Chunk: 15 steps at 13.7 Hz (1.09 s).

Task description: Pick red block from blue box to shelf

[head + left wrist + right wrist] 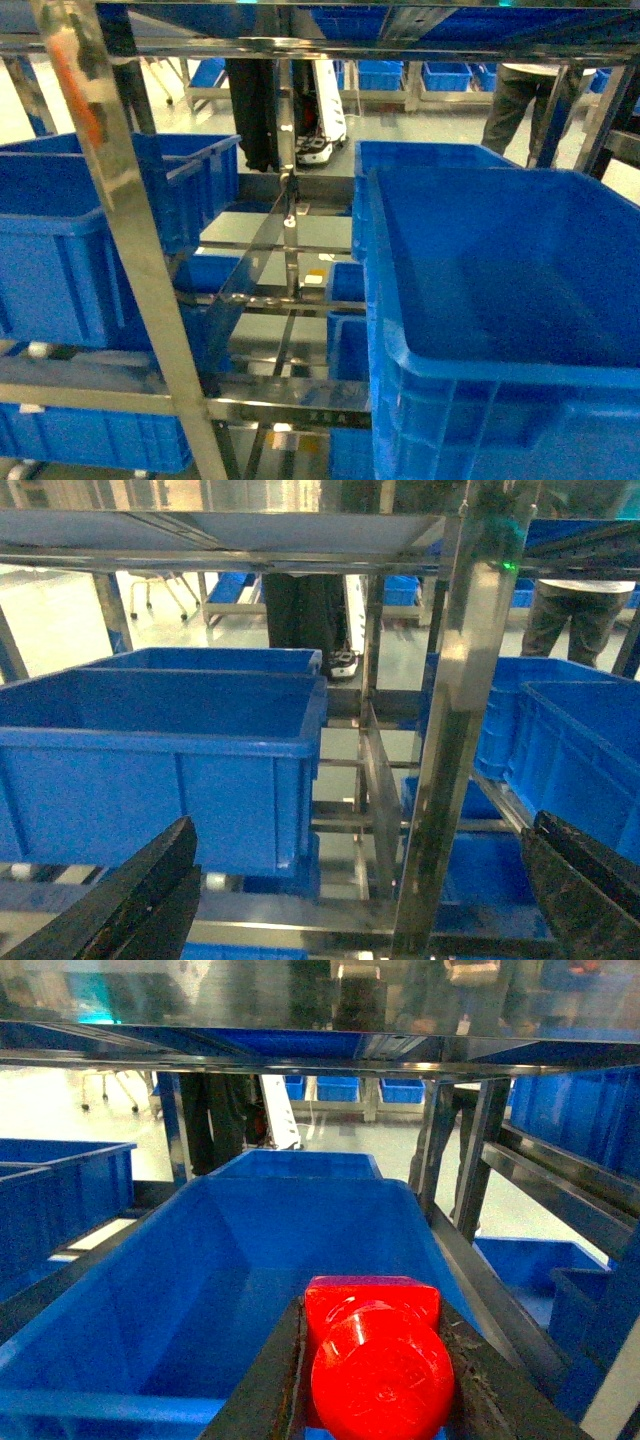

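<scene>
Two dark fingers (265,1390) of the right gripper (375,1380) are clamped on the red block (378,1355), which is held above a dark blue crate (230,1260) on the shelf (460,1160). Wide apart are the left gripper's (350,910) fingers (130,900), with nothing held.

Bright daylight floods in behind the shiny stainless steel shelf (150,270); its uprights glare. Head view soft, slightly blurred.

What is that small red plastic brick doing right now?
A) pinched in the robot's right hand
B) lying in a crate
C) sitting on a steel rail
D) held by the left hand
A: the right wrist view shows the small red plastic brick clamped between the right hand fingers above a dark blue plastic crate.
</scene>
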### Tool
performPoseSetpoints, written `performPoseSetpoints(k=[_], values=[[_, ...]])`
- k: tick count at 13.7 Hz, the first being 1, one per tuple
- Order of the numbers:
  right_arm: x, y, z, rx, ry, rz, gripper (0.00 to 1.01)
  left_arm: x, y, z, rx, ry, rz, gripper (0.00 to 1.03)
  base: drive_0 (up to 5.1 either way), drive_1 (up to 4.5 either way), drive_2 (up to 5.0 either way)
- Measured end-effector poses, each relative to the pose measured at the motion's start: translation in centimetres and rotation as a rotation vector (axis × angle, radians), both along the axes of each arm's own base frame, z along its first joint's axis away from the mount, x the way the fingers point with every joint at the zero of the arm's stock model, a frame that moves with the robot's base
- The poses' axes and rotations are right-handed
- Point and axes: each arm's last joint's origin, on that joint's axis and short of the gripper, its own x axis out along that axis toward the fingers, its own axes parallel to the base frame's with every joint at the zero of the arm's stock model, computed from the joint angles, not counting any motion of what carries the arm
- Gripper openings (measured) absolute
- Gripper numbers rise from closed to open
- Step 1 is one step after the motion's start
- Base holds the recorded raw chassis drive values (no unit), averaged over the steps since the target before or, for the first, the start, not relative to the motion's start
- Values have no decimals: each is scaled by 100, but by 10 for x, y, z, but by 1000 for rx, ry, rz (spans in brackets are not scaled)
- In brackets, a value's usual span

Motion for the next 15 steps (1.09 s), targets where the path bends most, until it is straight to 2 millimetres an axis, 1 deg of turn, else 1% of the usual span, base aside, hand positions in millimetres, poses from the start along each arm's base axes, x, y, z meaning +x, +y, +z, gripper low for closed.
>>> performPoseSetpoints(k=[15], values=[[0, 0, 0, 0, -2, 0, 27, 0, 0, 0, 0, -3, -1, 98, 0, 0, 0]])
